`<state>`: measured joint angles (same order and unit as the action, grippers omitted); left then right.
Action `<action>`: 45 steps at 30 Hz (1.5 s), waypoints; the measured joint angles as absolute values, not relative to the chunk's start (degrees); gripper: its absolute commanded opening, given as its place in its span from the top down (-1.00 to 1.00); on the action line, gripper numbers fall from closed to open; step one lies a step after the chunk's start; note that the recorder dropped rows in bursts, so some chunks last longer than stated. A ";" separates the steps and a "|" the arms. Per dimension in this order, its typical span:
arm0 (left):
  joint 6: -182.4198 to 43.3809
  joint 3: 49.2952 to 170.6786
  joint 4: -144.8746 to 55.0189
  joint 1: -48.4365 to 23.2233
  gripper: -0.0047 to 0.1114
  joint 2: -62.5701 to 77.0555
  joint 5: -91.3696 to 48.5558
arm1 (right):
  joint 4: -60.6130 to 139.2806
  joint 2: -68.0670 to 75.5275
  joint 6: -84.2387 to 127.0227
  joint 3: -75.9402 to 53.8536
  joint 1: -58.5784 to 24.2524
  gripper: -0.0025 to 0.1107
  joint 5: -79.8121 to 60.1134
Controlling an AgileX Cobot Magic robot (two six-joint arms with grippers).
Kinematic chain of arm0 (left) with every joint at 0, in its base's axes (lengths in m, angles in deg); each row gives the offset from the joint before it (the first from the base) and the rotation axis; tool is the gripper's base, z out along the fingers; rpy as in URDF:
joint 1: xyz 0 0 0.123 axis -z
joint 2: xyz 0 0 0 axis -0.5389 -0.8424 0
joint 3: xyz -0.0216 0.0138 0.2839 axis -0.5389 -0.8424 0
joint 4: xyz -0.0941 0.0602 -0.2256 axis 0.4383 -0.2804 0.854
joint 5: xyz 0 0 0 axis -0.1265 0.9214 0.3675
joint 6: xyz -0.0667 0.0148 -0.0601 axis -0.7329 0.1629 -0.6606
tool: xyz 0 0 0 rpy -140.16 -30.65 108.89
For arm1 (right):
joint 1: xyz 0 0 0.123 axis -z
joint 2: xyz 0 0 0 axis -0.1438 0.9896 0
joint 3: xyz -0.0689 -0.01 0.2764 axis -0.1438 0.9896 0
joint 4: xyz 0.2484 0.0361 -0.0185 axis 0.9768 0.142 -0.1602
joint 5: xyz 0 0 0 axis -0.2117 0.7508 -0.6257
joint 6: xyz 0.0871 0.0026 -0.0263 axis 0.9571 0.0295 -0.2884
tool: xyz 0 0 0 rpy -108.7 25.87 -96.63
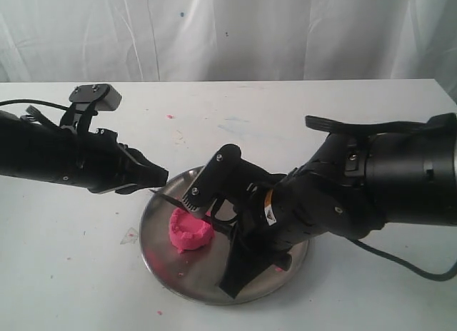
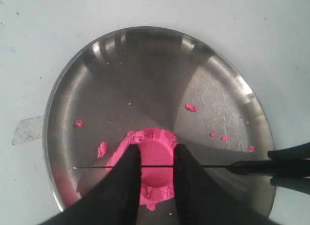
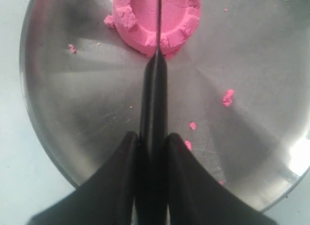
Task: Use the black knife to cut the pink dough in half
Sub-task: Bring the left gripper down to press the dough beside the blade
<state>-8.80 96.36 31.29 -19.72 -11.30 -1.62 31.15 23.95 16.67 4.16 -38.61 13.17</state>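
The pink dough (image 1: 191,232) is one round puck with a dented top, lying on the steel plate (image 1: 187,275). My right gripper (image 1: 194,197) is shut on the handle of the black knife (image 1: 170,200). In the right wrist view the handle (image 3: 154,99) sits between the gripper's (image 3: 152,136) fingers, and the thin blade runs edge-on across the middle of the dough (image 3: 177,14). Whether it has bitten in I cannot tell. My left gripper (image 1: 163,177) hovers open over the plate's left rim. Its view shows the dough (image 2: 157,152) and the blade (image 2: 213,166) below its gripper (image 2: 156,147).
Pink crumbs (image 2: 191,107) lie scattered on the plate (image 2: 145,70), and a few specks (image 1: 169,117) dot the white table. A scrap of clear tape (image 1: 129,236) sticks to the table left of the plate. A white curtain hangs behind the table.
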 measured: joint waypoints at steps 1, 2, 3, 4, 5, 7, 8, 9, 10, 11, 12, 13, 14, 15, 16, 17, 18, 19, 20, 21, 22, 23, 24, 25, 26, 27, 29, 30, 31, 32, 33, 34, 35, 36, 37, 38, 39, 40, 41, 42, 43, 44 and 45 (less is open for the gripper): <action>-8.70 96.66 31.40 -19.72 0.40 -11.69 -1.51 | 31.15 24.51 16.67 4.07 -38.61 0.86 12.92; -8.58 97.01 31.51 -19.72 0.40 -11.95 -1.57 | 31.15 25.15 16.67 4.07 -38.61 0.86 12.89; -8.58 97.16 31.51 -19.72 0.40 -12.10 -1.48 | 31.15 25.82 16.67 4.07 -38.61 0.86 12.63; -8.58 97.26 31.65 -19.72 0.40 -12.32 -1.48 | 31.15 26.46 16.67 4.07 -38.61 0.86 12.22; -8.58 97.24 31.65 -19.72 0.40 -12.46 -1.48 | 31.15 26.79 16.67 4.07 -38.61 0.86 12.09; -8.58 97.28 31.65 -19.72 0.40 -12.72 -1.44 | 31.15 27.45 16.67 4.07 -38.61 0.86 11.68; -8.58 97.28 31.65 -19.72 0.40 -12.72 -1.44 | 31.15 27.55 16.67 4.07 -38.61 0.86 11.43; -8.58 97.28 31.65 -19.72 0.40 -12.80 -1.44 | 31.15 27.55 16.67 4.07 -38.61 0.86 11.34; -8.58 97.28 31.65 -19.72 0.40 -12.80 -1.44 | 31.04 27.55 16.67 4.07 -38.61 0.86 11.18; -8.58 97.28 31.73 -19.72 0.40 -12.80 -1.55 | 31.05 27.55 16.67 4.07 -38.61 0.86 11.07; -8.48 97.28 31.73 -19.72 0.40 -12.80 -1.55 | 31.05 27.55 16.67 4.07 -38.61 0.86 10.97; -8.48 97.28 31.73 -19.72 0.40 -12.84 -1.66 | 31.05 27.55 16.67 4.07 -38.61 0.86 10.97; -8.48 97.28 31.88 -19.72 0.40 -13.07 -1.66 | 31.05 27.55 16.67 4.07 -38.61 0.86 10.97; -8.26 97.28 31.88 -19.72 0.40 -13.38 -1.66 | 31.05 27.55 16.67 4.07 -38.61 0.86 10.97; -8.02 97.28 32.21 -19.72 0.40 -13.91 -1.66 | 31.05 27.55 16.67 4.07 -38.61 0.86 10.97; -7.60 97.28 32.70 -19.72 0.40 -14.45 -1.66 | 30.92 27.55 16.67 4.07 -38.61 0.86 10.97; -7.04 97.28 33.31 -19.72 0.40 -15.04 -1.66 | 30.70 27.55 16.67 4.07 -38.61 0.86 10.97; -6.65 97.28 33.67 -19.72 0.40 -15.37 -1.66 | 30.20 27.55 16.67 4.07 -38.61 0.86 10.97; -6.43 97.28 34.10 -19.72 0.40 -15.87 -1.66 | 29.68 27.55 16.67 4.07 -38.61 0.86 10.97; -6.40 97.28 34.56 -19.72 0.40 -16.13 -1.66 | 29.25 27.55 16.67 4.07 -38.61 0.86 10.97; -6.18 97.37 34.68 -19.72 0.40 -16.41 -1.75 | 28.97 27.55 16.67 4.07 -38.61 0.86 10.97; -6.13 97.50 34.79 -19.72 0.40 -16.53 -1.75 | 28.96 27.55 16.67 4.07 -38.61 0.86 10.97; -6.09 97.79 34.91 -19.72 0.40 -16.53 -1.75 | 28.79 27.55 16.67 4.07 -38.61 0.86 10.97; -6.00 98.13 34.91 -19.72 0.40 -16.53 -1.75 | 28.68 27.55 16.67 4.07 -38.61 0.86 10.97; -6.00 98.39 35.05 -19.72 0.40 -16.53 -1.75 | 28.66 27.65 16.67 4.07 -38.61 0.86 10.97; -6.00 98.54 35.14 -19.72 0.40 -16.53 -1.75 | 28.53 27.92 16.67 4.07 -38.61 0.86 10.87; -5.88 98.66 35.14 -19.72 0.40 -16.53 -1.75 | 28.53 28.64 16.67 4.07 -38.61 0.86 10.87; -5.88 98.66 35.14 -19.72 0.40 -16.53 -1.64 | 28.43 28.94 16.67 4.07 -38.61 0.86 10.73; -5.88 98.66 35.14 -19.72 0.40 -16.53 -1.63 | 28.43 29.25 16.67 4.07 -38.61 0.86 10.74; -5.88 98.66 35.14 -19.72 0.40 -16.53 -1.44 | 28.43 29.36 16.77 4.07 -38.61 0.86 10.62; -5.88 98.66 35.14 -19.72 0.40 -16.53 -1.38 | 28.43 29.46 16.77 4.07 -38.61 0.86 10.62; -5.88 98.66 35.14 -19.72 0.40 -16.53 -1.22 | 28.32 29.45 16.77 4.07 -38.61 0.86 10.62; -5.88 98.66 35.14 -19.72 0.40 -16.53 -1.08 | 28.32 29.45 16.77 4.07 -38.61 0.86 10.62; -5.88 98.66 35.14 -19.72 0.40 -16.53 -0.83 | 28.32 29.45 16.77 4.07 -38.61 0.86 10.53; -5.88 98.66 35.28 -19.72 0.40 -16.53 -0.68 | 28.32 29.45 16.88 4.07 -38.61 0.86 10.53; -5.88 98.66 35.56 -19.72 0.40 -16.53 -0.45 | 28.32 29.45 16.88 4.07 -38.61 0.86 10.53; -5.65 98.66 36.00 -19.72 0.40 -16.53 -0.19 | 28.21 29.45 16.88 4.07 -38.61 0.86 10.53; -5.47 98.66 36.13 -19.72 0.40 -16.53 -0.03 | 27.93 29.45 16.88 4.07 -38.61 0.86 10.49; -5.28 98.66 36.33 -19.72 0.40 -16.53 0.07 | 27.51 29.45 16.88 4.07 -38.61 0.86 10.39; -5.28 98.66 36.31 -19.72 0.40 -16.53 0.07 | 27.39 29.45 16.88 4.07 -38.61 0.86 10.28; -5.03 98.66 36.47 -19.72 0.40 -16.53 0.07 | 27.27 29.45 16.98 4.07 -38.61 0.86 10.14; -5.03 98.66 36.59 -19.72 0.40 -16.53 0.07 | 27.19 29.45 17.10 4.07 -38.61 0.86 9.98; -4.92 98.66 36.75 -19.72 0.40 -16.53 0.07 | 26.83 29.45 17.53 4.07 -38.61 0.86 9.42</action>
<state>-4.92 98.66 36.75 -19.72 -16.53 0.07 26.83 29.45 17.53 4.07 -38.61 9.42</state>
